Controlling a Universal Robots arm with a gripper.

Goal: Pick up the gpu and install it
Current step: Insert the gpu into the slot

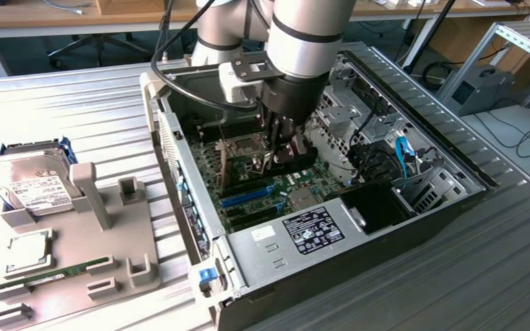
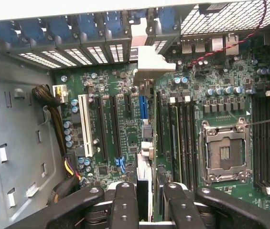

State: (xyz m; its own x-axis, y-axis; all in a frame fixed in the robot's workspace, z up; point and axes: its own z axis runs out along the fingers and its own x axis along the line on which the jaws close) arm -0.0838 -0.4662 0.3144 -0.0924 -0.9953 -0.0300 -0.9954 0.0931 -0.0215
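Exterior view, left to right: a grey fixture (image 1: 72,276) at lower left carried a hard drive (image 1: 27,181) and a memory stick (image 1: 39,277); on the counter (image 1: 90,117) at centre stood the open case (image 1: 339,241), the arm reaching into it. The pincer (image 1: 279,160) was closed on the gpu (image 1: 291,157), gripped edge-on just above the motherboard (image 1: 288,186). In the wrist view the gpu (image 2: 144,162) ran up the frame's middle between both fingers (image 2: 125,205), over the blue slot (image 2: 143,107), its bracket (image 2: 149,62) near the rear openings. Judged: the card edge should sit parallel to the slot and be pressed straight, without tilt, the bracket aligned with its opening.
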